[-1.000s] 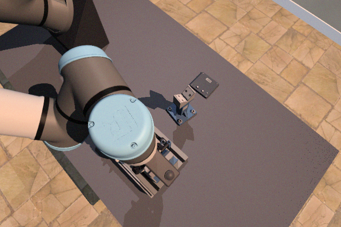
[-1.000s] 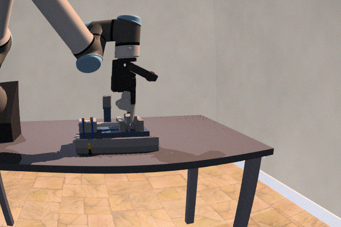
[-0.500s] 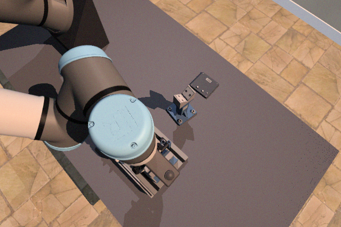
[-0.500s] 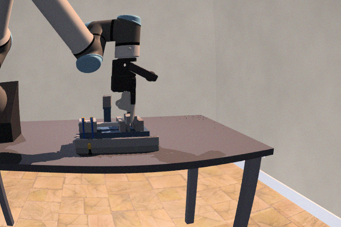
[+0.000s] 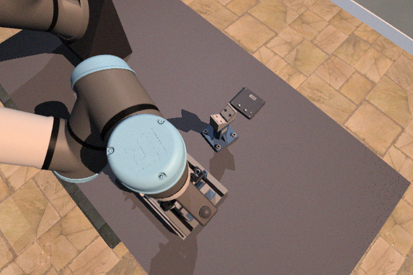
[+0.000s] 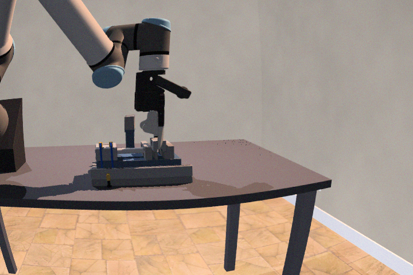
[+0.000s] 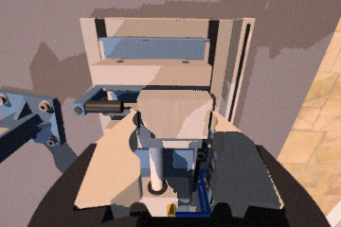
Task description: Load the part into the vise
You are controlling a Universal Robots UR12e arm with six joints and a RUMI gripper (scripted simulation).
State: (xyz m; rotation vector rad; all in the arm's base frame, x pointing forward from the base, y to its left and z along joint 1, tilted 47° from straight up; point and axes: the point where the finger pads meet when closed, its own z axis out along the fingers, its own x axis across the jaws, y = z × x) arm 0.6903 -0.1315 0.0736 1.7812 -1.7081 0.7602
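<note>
The part [image 7: 175, 113] [image 6: 154, 141] is a pale block between my fingertips, its top face plain; its underside and slot are hidden. My gripper [image 7: 173, 112] points down and is shut on it, one finger at each end. The part is at the vise opening, its top a little above the jaws. The fixed jaw [image 7: 150, 73] [image 6: 168, 150] lies across a narrow dark gap from its long side. The moving jaw [image 6: 147, 150] is on the rod side [image 7: 156, 165]. The work stop [image 7: 103, 106] points at the part's left end, by the finger. Contact with the bars is hidden.
The V-block [image 5: 223, 118] on its blue stand is beside the vise, left in the wrist view. The dark infeed plate [image 5: 247, 105] lies beyond it with no block on it. Blue hoses [image 7: 202, 194] and a yellow fitting [image 7: 171, 209] are at the cylinder end.
</note>
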